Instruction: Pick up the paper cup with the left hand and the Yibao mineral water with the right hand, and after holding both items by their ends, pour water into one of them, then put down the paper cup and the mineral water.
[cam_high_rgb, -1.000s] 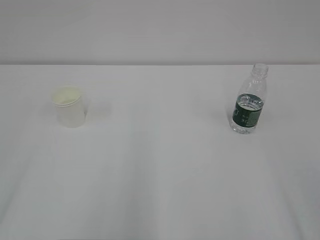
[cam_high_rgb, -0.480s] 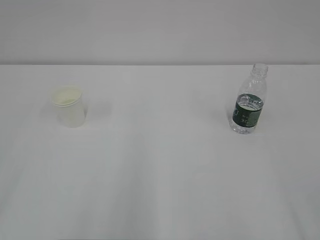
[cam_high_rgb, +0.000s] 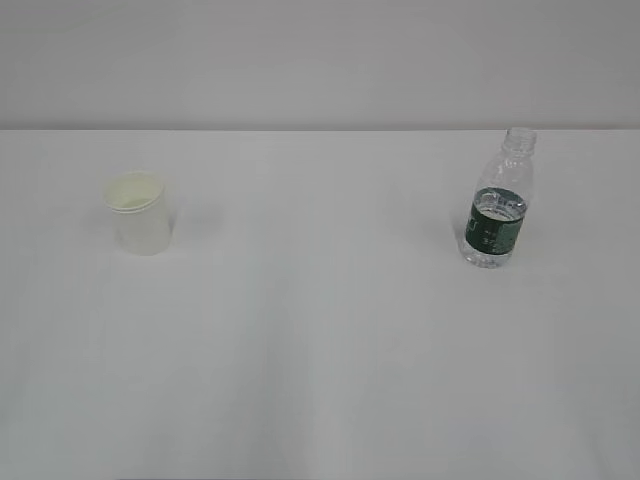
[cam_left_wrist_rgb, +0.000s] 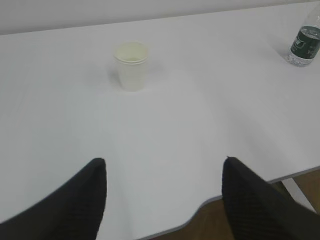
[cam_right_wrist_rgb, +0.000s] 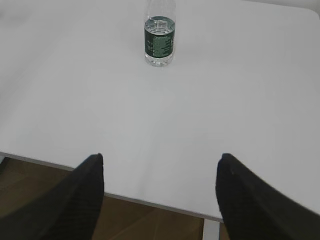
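The white paper cup (cam_high_rgb: 138, 212) stands upright on the left of the white table (cam_high_rgb: 320, 330); it also shows in the left wrist view (cam_left_wrist_rgb: 131, 66). The clear Yibao mineral water bottle (cam_high_rgb: 497, 202) with its dark green label and no cap stands upright on the right; it also shows in the right wrist view (cam_right_wrist_rgb: 160, 37) and at the far right of the left wrist view (cam_left_wrist_rgb: 305, 44). My left gripper (cam_left_wrist_rgb: 164, 162) is open and empty, well short of the cup. My right gripper (cam_right_wrist_rgb: 160, 159) is open and empty over the table's near edge, well short of the bottle. Neither arm shows in the exterior view.
The table's near edge (cam_right_wrist_rgb: 150, 201) and brown floor (cam_right_wrist_rgb: 45, 175) lie below the right gripper. The table edge (cam_left_wrist_rgb: 235, 192) also curves under the left gripper. A pale wall (cam_high_rgb: 320, 60) stands behind the table.
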